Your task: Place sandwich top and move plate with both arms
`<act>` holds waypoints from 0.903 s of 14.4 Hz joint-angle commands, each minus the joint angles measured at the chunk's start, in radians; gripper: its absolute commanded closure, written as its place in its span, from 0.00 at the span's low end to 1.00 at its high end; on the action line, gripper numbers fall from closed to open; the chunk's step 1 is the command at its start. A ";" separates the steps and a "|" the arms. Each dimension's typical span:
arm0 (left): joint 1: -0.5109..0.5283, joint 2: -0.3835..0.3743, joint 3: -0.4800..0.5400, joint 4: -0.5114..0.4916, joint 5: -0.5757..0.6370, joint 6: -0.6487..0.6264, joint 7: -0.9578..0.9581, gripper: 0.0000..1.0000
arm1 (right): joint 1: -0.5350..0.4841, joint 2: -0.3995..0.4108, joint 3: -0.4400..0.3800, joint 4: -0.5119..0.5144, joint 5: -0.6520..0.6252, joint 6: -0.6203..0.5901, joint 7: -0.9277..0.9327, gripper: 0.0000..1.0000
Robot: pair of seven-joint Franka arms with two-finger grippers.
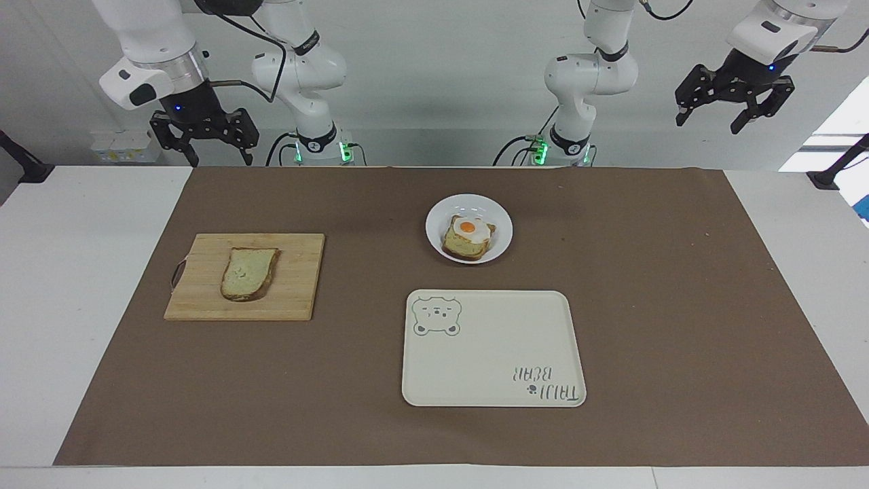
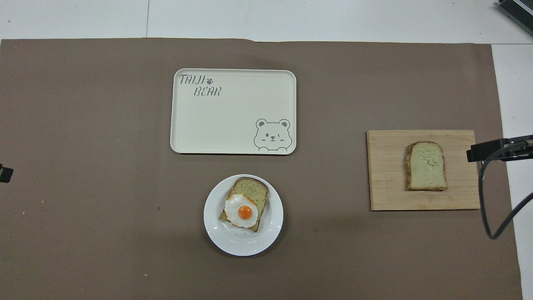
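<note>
The sandwich top [image 1: 248, 273] [image 2: 425, 171], a plain pale slice with a brown crust, lies flat on a wooden cutting board [image 1: 299, 285] toward the right arm's end of the table. The white round plate [image 1: 434, 234] [image 2: 216, 237] sits mid-table, close to the robots, and holds a bread slice with a fried egg [image 1: 468, 238] [image 2: 243, 210]. My right gripper [image 1: 220, 159] hangs open and empty high above the right arm's end of the table, no nearer the robots than the board. High off the left arm's end, my left gripper [image 1: 713, 122] is open and holds nothing.
A cream rectangular tray with a bear drawing [image 1: 492, 353] [image 2: 233, 125] lies farther from the robots than the plate, with nothing on it. A brown mat [image 1: 679, 305] covers most of the white table. The cutting board has a small metal handle [image 1: 178, 272].
</note>
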 commanded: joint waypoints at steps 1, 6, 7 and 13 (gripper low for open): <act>-0.003 -0.017 0.002 -0.016 0.011 0.001 -0.008 0.00 | -0.008 0.004 0.003 0.012 0.004 -0.006 -0.013 0.00; -0.003 -0.017 0.002 -0.016 0.012 0.001 -0.008 0.00 | -0.010 0.004 0.003 0.012 0.004 -0.006 -0.016 0.00; -0.003 -0.017 0.002 -0.016 0.011 0.001 -0.008 0.00 | -0.008 0.004 0.003 0.012 0.004 -0.006 -0.014 0.00; -0.003 -0.017 0.002 -0.016 0.011 0.001 -0.008 0.00 | -0.008 0.000 0.003 0.001 0.004 -0.006 -0.016 0.00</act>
